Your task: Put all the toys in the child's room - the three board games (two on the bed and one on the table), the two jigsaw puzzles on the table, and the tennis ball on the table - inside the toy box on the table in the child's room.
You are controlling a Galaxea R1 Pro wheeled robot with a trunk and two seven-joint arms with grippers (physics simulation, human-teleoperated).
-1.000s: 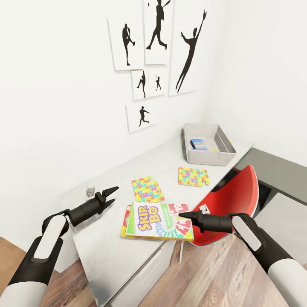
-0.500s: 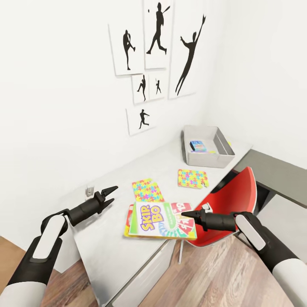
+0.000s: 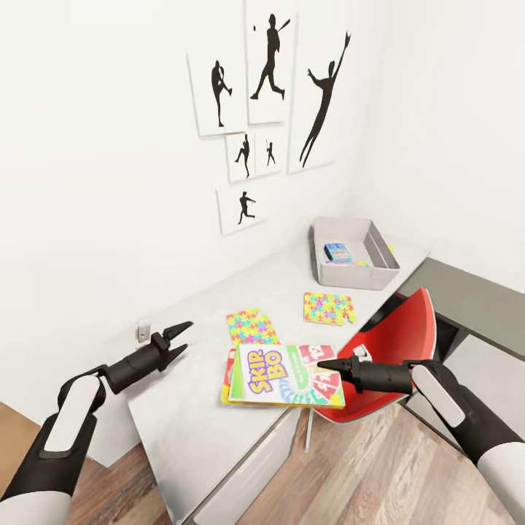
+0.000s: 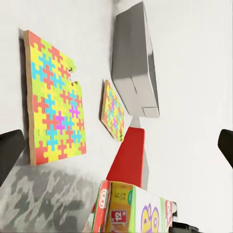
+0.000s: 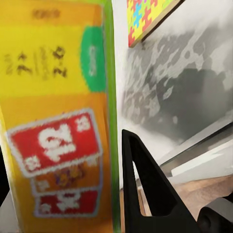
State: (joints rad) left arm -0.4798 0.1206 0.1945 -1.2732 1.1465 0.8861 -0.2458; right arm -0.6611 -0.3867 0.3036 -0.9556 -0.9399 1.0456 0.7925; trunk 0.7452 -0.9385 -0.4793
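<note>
The left gripper (image 3: 177, 340) hovers over the near end of the table (image 3: 189, 430) with its fingers spread apart and nothing between them. Just beyond it, one jigsaw puzzle (image 3: 251, 327) lies flat, and the Skip-Bo box (image 3: 284, 375) is held tilted above the table's front edge. The right gripper (image 3: 323, 364) is clamped on the box's right edge. A second puzzle (image 3: 329, 308) lies farther back, beside a red chair (image 3: 394, 350). At the far end stands the toy box (image 3: 355, 273), a small blue game (image 3: 337, 252) inside it.
</note>
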